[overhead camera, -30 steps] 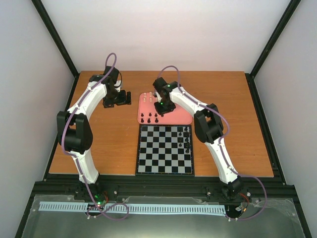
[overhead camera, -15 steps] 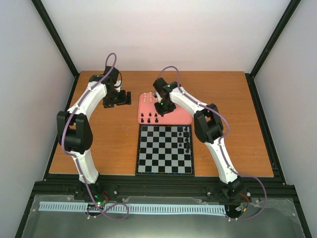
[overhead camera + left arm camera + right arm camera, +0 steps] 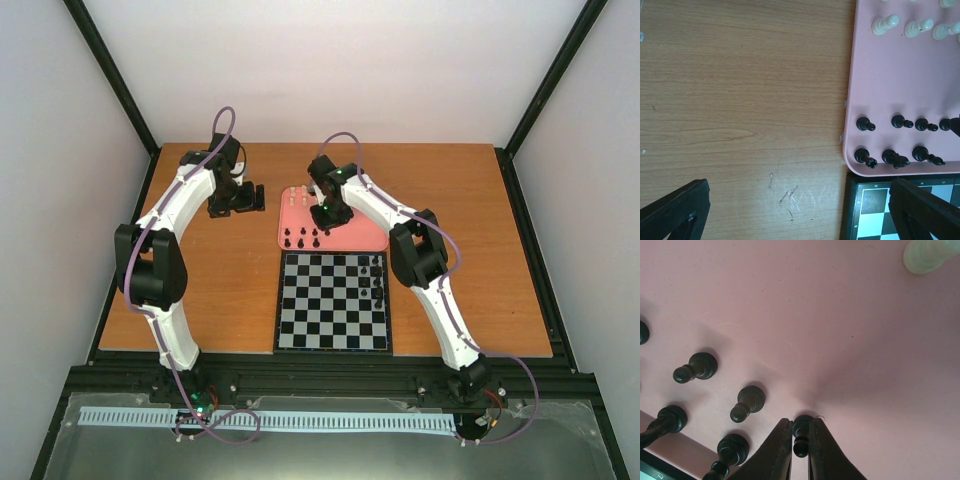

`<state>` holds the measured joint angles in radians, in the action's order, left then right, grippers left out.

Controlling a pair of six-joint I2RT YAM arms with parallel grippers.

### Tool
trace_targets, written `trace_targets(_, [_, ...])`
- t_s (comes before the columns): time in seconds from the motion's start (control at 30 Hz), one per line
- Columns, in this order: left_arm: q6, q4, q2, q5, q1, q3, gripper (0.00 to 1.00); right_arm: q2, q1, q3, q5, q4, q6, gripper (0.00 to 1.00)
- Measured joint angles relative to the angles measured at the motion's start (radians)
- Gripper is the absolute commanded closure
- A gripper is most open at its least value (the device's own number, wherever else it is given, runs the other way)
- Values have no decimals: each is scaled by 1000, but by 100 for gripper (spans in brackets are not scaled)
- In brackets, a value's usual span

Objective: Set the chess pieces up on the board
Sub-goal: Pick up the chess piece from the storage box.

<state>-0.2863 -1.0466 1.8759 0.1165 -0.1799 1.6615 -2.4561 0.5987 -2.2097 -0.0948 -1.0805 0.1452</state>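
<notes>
In the overhead view our right hand (image 3: pixel 330 216) hangs over the pink tray (image 3: pixel 365 238), which lies on the table (image 3: pixel 220 290) just above the board (image 3: pixel 334 302) at the centre of the frame. The right wrist view shows its two fingers (image 3: pixel 776 450) closed on a single black piece (image 3: pixel 801 427) at the bottom centre of that frame, one finger on each side of it. We cannot tell whether its base touches the tray or sits just clear of it. Around it, toward the lower left of that view, several more black pieces (image 3: pixel 747 401) stand on the pink surface, each apart from the others. One cream-white piece (image 3: pixel 927 255) shows at the upper right corner. In the overhead view a short column of black pieces already stands on the board (image 3: pixel 377 280) along its right edge, with a second column just left of it, and the other squares carry nothing we can make out. Our left hand (image 3: pixel 242 197) sits over bare table at the upper left, just left of the tray. Its fingers (image 3: pixel 675 210) are spread wide apart and hold nothing. Its wrist view shows two rows of black pieces on the tray along that frame's lower right, a few cream-white ones at its upper right, and a corner of the board just below the tray.
</notes>
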Motion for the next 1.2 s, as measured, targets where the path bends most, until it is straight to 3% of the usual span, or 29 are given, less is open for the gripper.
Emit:
trace_targets(0.77, [0, 1, 0, 0, 0, 0, 0, -3, 0, 0, 0, -9, -2, 78])
trace_targets(0.9, [0, 1, 0, 0, 0, 0, 0, -11, 0, 0, -1, -13, -3, 79])
trace_targets(1.2, [0, 1, 0, 0, 0, 0, 0, -18, -1, 0, 0, -18, -4, 93])
